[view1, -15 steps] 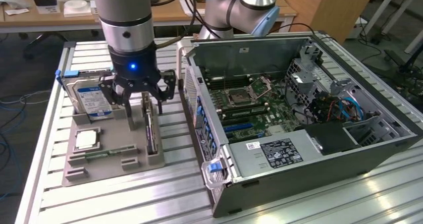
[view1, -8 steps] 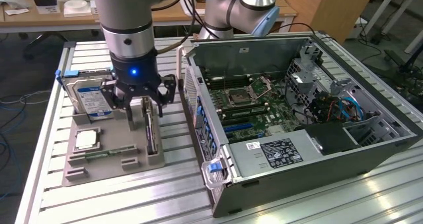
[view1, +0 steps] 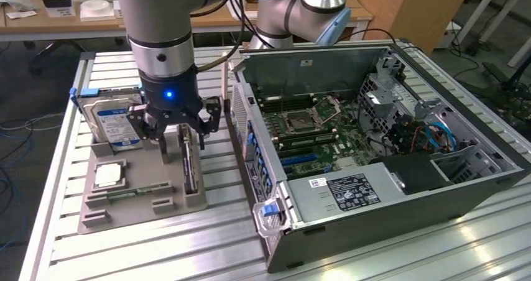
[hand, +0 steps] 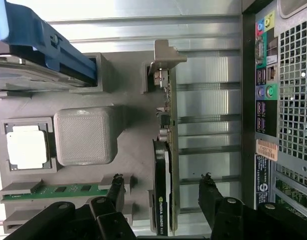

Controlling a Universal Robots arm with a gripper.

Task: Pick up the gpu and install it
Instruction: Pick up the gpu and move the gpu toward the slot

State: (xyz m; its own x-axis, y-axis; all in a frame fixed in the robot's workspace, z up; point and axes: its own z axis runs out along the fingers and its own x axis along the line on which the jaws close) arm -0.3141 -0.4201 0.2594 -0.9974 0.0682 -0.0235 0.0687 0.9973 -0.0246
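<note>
Straight down, gripper (view1: 184,145) (fingers (hand: 209,192) apart) astride the upright gpu (view1: 191,172) in its gray holder (view1: 141,175).

1. We see a table (view1: 166,250) topped with silvery ribbed metal slats (hand: 208,100), with dark grooves between them.
2. Toward the exterior view's left, a flat grey tray (view1: 145,169) with raised sockets lies on the slats.
3. Near it, toward the exterior view's right, we find an open computer case (view1: 374,231) lying on its side, its inside facing up.
4. We make out a strip of bare slats between tray and case, so the two stand apart.
5. More bare slats show at the near edge, in front of both.
</note>
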